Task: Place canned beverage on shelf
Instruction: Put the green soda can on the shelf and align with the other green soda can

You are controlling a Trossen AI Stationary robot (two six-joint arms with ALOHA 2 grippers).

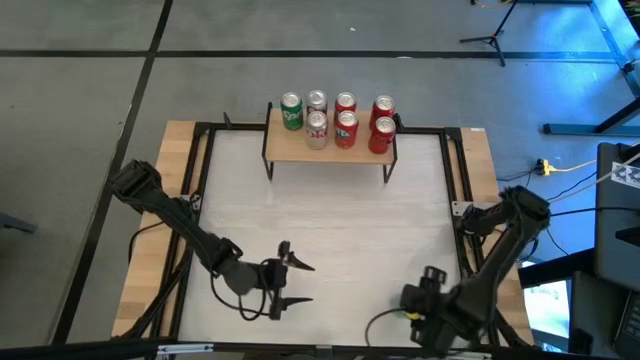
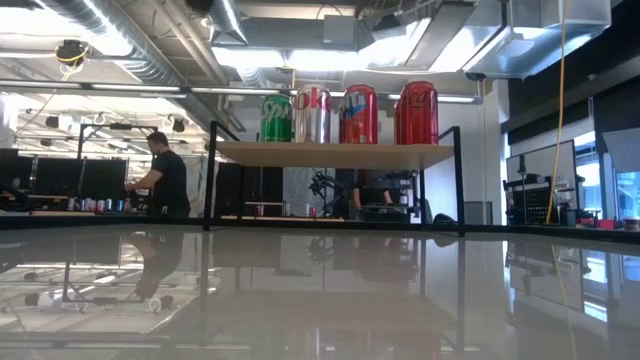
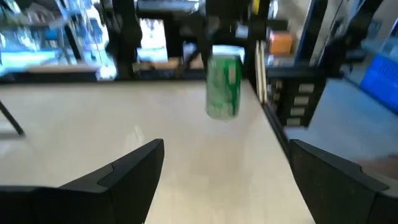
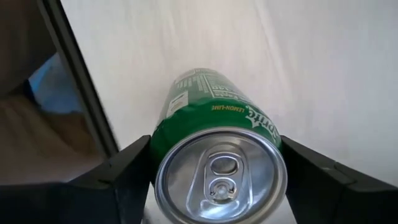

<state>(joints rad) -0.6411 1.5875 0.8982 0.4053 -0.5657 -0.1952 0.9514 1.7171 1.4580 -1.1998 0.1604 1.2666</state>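
The shelf, a light wood top on thin black legs, stands at the table's far edge and bears several cans, also in the low view. At the near right corner my right gripper points down, shut on a green canned beverage. The left wrist view shows that can upright below dark fingers. My left gripper is open near the table's near edge, left of centre, pointing toward the table's right with nothing between its fingers. Neither gripper shows in the low view. My right gripper pinches the green can's side wall just below the top rim between its two fingers, one on each side. The fingers come from above, pointing down. The can stays roughly upright, its silver top up; whether its base touches the table I cannot tell.
A black frame rail runs round the white tabletop and passes close to the held can. The middle of the table between the grippers and the shelf is open surface. A person stands in the room beyond.
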